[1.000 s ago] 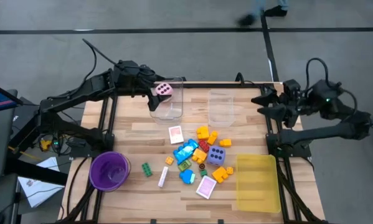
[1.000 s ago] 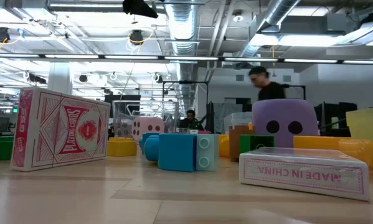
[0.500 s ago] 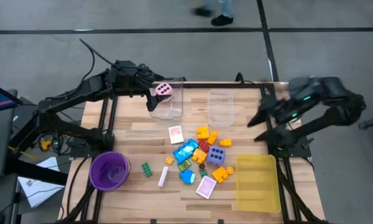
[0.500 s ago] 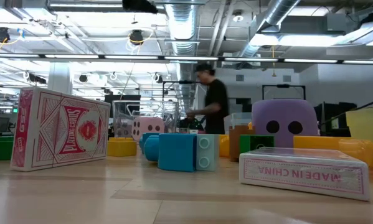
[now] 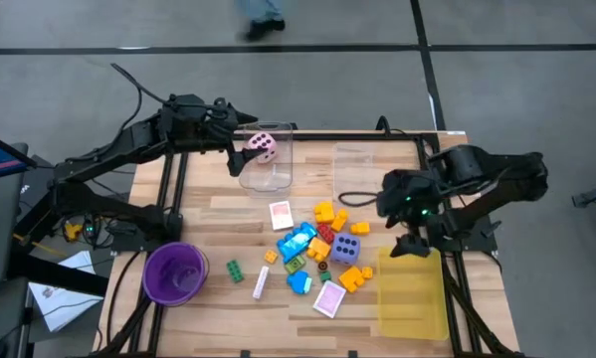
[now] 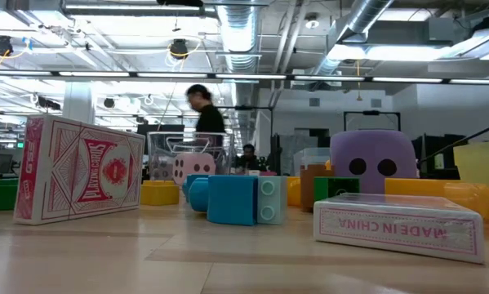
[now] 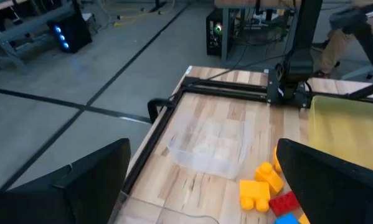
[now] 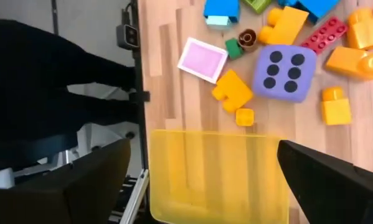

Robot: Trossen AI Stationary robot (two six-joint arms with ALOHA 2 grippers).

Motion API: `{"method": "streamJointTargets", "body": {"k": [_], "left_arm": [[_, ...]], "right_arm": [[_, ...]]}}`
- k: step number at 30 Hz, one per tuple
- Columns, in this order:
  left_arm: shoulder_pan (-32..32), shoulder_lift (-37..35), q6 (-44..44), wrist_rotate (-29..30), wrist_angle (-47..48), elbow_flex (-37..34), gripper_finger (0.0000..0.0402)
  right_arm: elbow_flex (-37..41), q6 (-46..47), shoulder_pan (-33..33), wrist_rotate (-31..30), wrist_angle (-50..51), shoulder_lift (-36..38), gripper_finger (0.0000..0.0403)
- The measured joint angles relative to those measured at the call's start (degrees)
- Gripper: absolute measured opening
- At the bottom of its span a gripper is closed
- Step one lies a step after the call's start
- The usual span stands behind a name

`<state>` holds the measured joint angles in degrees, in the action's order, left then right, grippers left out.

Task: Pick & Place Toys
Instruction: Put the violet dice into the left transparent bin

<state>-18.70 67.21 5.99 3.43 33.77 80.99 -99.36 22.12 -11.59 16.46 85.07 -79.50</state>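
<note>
Right pincer (image 5: 385, 197) has swung in from the far right edge over the last second, now high over the right side of the counter (image 5: 218, 214), just right of the toys (image 5: 317, 244); fingers wide open, nothing held; its wrist view looks down on the purple die (image 8: 284, 71) and yellow tray (image 8: 217, 174), so likely lining up a pick from the pile; no toy gripped yet. Left pincer (image 5: 240, 142) barely moved, at the far-left clear box (image 5: 268, 164), fingers wide open, empty; pink die (image 5: 263, 146) sits in that box just beside it, so one toy looks placed. Near to far: purple cup (image 5: 174, 272) near left; tray near right; toys mid-counter; two clear boxes far. Room beyond: grey floor; a person (image 6: 203, 110) walking leftward across the background.
</note>
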Motion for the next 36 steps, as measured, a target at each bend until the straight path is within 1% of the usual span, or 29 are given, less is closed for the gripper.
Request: {"method": "streamJointTargets", "body": {"k": [4,9,12,16,21,23,27,31,34,36], "left_arm": [[0.02,-0.17,1.26,0.00,0.28,0.00,0.0400],[0.02,-0.14,5.86,0.00,4.16,0.00,0.0400],[0.04,-0.12,6.11,0.00,5.54,0.00,0.0400],[0.04,-0.12,6.27,0.00,5.98,0.00,0.0400],[0.23,-0.12,9.79,-0.12,7.31,0.00,0.0400],[0.39,-0.12,11.36,-0.19,7.99,0.00,0.0400],[0.39,-0.12,12.09,-0.33,8.10,0.00,0.0400],[0.39,-0.12,13.59,-0.31,8.06,0.00,0.0400],[0.39,-0.10,13.69,-0.31,8.08,0.00,0.0400],[0.39,-0.10,13.71,-0.31,8.03,0.00,0.0400]], "right_arm": [[0.03,-1.57,0.56,-1.40,-0.24,-2.12,0.0399],[0.03,-3.22,0.44,-1.56,-1.52,-5.51,0.0400],[0.03,-3.70,-0.28,-2.41,-1.58,-7.43,0.0400],[0.05,-3.68,-1.56,-4.67,-1.74,-10.60,0.0400],[0.05,-1.32,-1.61,-7.64,-1.96,-14.84,0.0400],[0.10,-0.69,-1.53,-7.94,-1.96,-16.10,0.0400],[0.10,1.15,-1.52,-7.51,-2.28,-16.50,0.0400],[1.00,5.15,-1.93,-7.28,-4.09,-15.84,0.0400],[4.42,7.97,-2.33,-3.95,-5.83,-14.94,0.0400],[7.66,9.79,-2.32,-1.65,-8.84,-13.26,0.0400]]}}
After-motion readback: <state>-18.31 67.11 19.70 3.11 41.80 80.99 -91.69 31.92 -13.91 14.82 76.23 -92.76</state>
